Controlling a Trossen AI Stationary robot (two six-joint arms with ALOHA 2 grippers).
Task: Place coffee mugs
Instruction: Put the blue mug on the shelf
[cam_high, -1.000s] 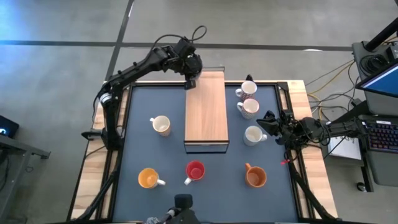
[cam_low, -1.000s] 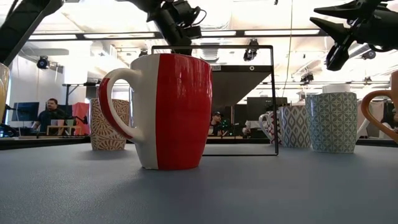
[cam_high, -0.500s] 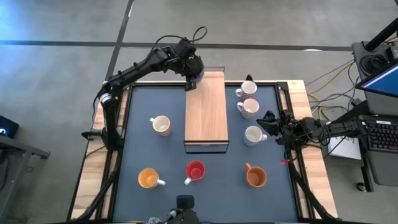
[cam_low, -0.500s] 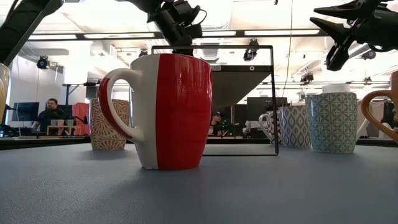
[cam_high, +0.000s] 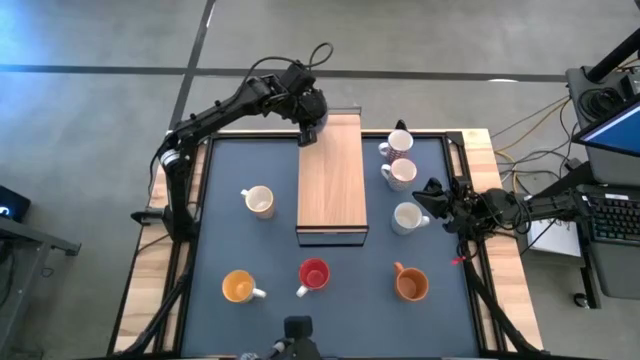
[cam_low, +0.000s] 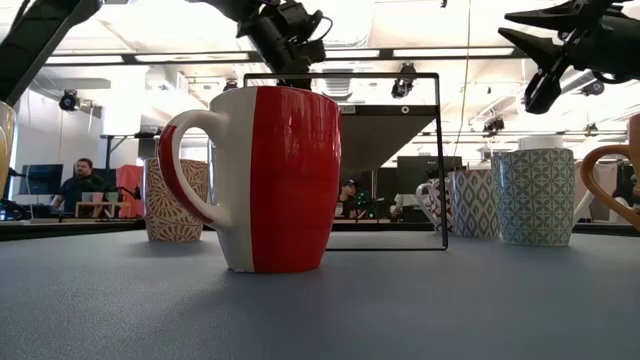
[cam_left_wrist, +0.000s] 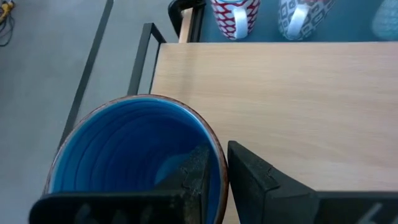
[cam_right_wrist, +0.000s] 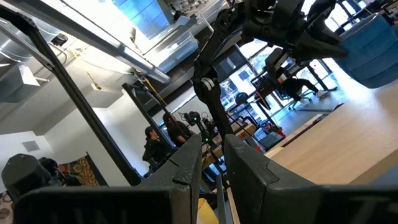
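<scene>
My left gripper (cam_high: 309, 128) is over the far left corner of the long light-wood board (cam_high: 333, 180), shut on the blue mug (cam_left_wrist: 127, 165). The arm hides part of that mug in the high view. Seven mugs stand on their bases on the dark mat. Left of the board is a cream one (cam_high: 260, 201). Along the near side are a yellow-orange (cam_high: 238, 288), a red (cam_high: 313, 274) and a brown-orange one (cam_high: 411, 285). Right of the board are a red-patterned (cam_high: 398, 145) and two white ones (cam_high: 400, 173) (cam_high: 407, 217). My right gripper (cam_high: 425, 190) hangs open by a narrow gap beside the nearest white mug, touching nothing. My left gripper pinches the blue mug's rim (cam_left_wrist: 217, 163), one finger (cam_left_wrist: 199, 171) inside the cup and the other finger (cam_left_wrist: 252, 171) outside against the wall. The fingers come from above, pointing down. The mug is upright; whether its base touches the board, I cannot tell.
The board sits raised on a dark metal frame (cam_low: 440, 160) in the middle of the mat. Wooden table edges (cam_high: 150, 270) flank the mat. A keyboard and cables (cam_high: 610, 215) lie off the table's right. People sit in the room beyond (cam_low: 80, 185).
</scene>
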